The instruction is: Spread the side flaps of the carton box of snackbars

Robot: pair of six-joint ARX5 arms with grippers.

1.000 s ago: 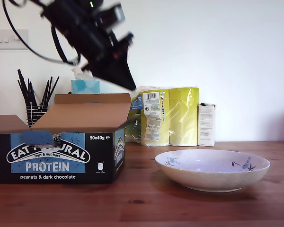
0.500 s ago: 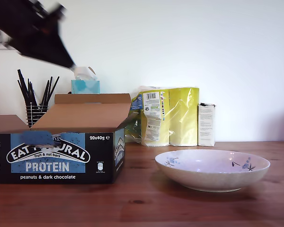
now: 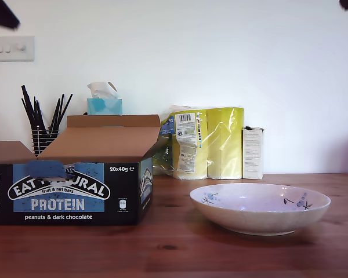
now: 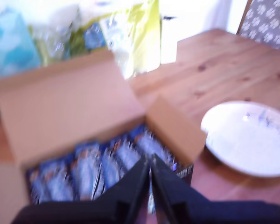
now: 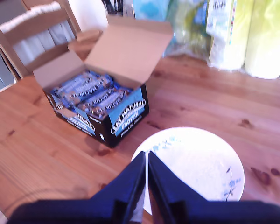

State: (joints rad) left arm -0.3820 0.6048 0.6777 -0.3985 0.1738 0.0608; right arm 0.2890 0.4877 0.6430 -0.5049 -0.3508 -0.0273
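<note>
The carton box of snackbars (image 3: 72, 191) stands open at the exterior view's left, black with a blue panel. Its wide brown lid panel (image 3: 101, 142) is raised. In the first wrist view, wrapped bars (image 4: 95, 165) fill it, and one brown side flap (image 4: 175, 128) points out toward the bowl. The other side flap (image 3: 8, 152) lies out at the exterior view's left. My first gripper (image 4: 149, 161) hangs shut and empty high above the carton's front edge. My second gripper (image 5: 146, 156) is shut and empty above the bowl's rim, with the carton (image 5: 100, 107) beyond it.
A white patterned bowl (image 3: 260, 207) sits on the wooden table (image 3: 174, 249) at the exterior view's right. Yellow wrapped rolls (image 3: 209, 142), a slim white box (image 3: 253, 152), a teal tissue box (image 3: 104, 104) and a holder of black straws (image 3: 43, 124) line the wall. A wooden chair (image 5: 32, 37) stands beside the table.
The dark arm that hung over the carton has risen and swung to the exterior view's left, leaving only a tip at the top corner. Carton and bowl have not moved.
</note>
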